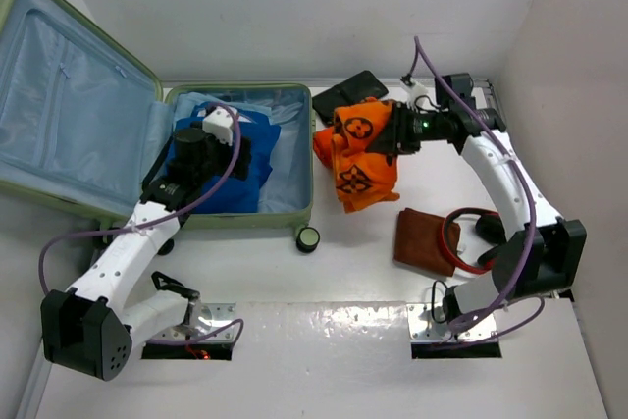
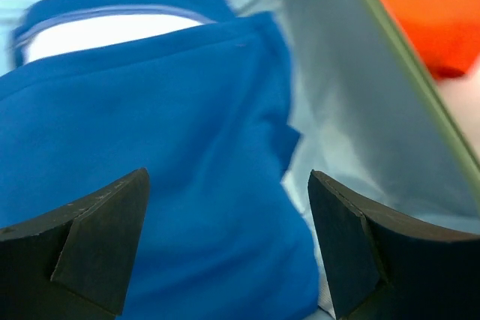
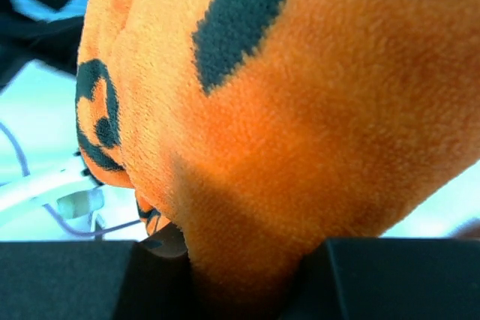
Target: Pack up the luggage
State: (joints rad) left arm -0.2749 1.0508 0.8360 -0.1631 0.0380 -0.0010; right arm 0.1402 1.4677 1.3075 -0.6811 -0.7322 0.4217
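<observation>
Luggage [image 1: 69, 115] open, upper left of top view: lid raised at far left, base compartment beside it toward centre. Blue cloth bag [image 1: 253, 172] lies in base. Orange cloth with black pattern [image 1: 358, 149] upper centre, just right of luggage, clamped in right gripper [image 3: 247, 275]. Brown pouch [image 1: 422, 239] on table, lower right. Left gripper [image 2: 229, 237] over blue bag, fingers apart, holding nothing.

Luggage [image 1: 245, 222]: smooth plastic shell w/ thin satiny fabric lining. Orange cloth [image 3: 315, 133]: fuzzy matt fleece. Blue bag [image 2: 150, 155]: smooth woven cloth. Tabletop [image 1: 324, 340]: white, glossy at near edge.
</observation>
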